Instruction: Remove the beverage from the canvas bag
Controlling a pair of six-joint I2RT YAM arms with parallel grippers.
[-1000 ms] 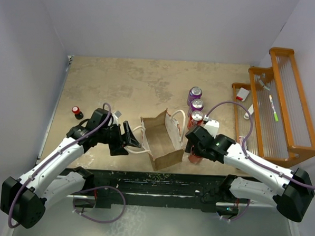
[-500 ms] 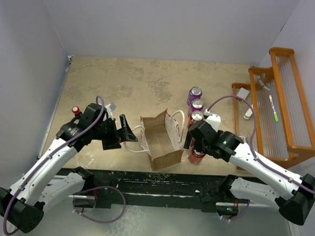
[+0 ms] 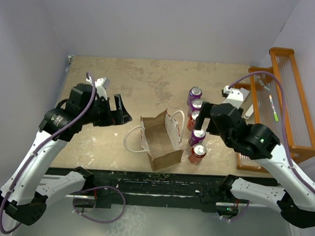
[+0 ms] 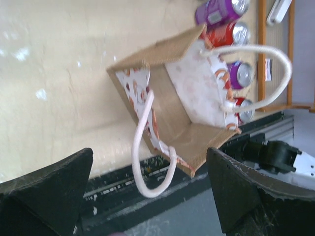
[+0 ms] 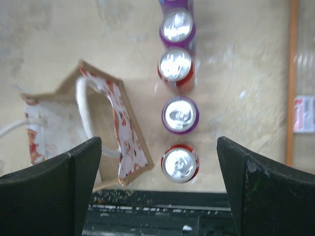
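The canvas bag [image 3: 159, 140] stands open in the middle of the table, its pale orange-printed lining showing and nothing visible inside. It also shows in the left wrist view [image 4: 182, 113] and the right wrist view [image 5: 98, 132]. Several cans stand in a row to its right, the nearest a red can [image 3: 197, 152] with a purple can [image 3: 198, 136] behind it; both show in the right wrist view, red [image 5: 180, 163] and purple [image 5: 180, 114]. My left gripper [image 3: 119, 110] [image 4: 150, 152] is open and empty, raised left of the bag. My right gripper [image 3: 204, 122] [image 5: 158, 142] is open and empty, high above the cans.
An orange wooden rack [image 3: 277, 103] with a white item and a green pen stands at the right edge. The bag's white rope handle [image 3: 131, 140] lies out to the left. The table's black front edge [image 3: 154, 181] runs just below the bag.
My right gripper has let go of the red can beside the bag and risen back. My left gripper has drawn away from the bag's handle, up and to the left.
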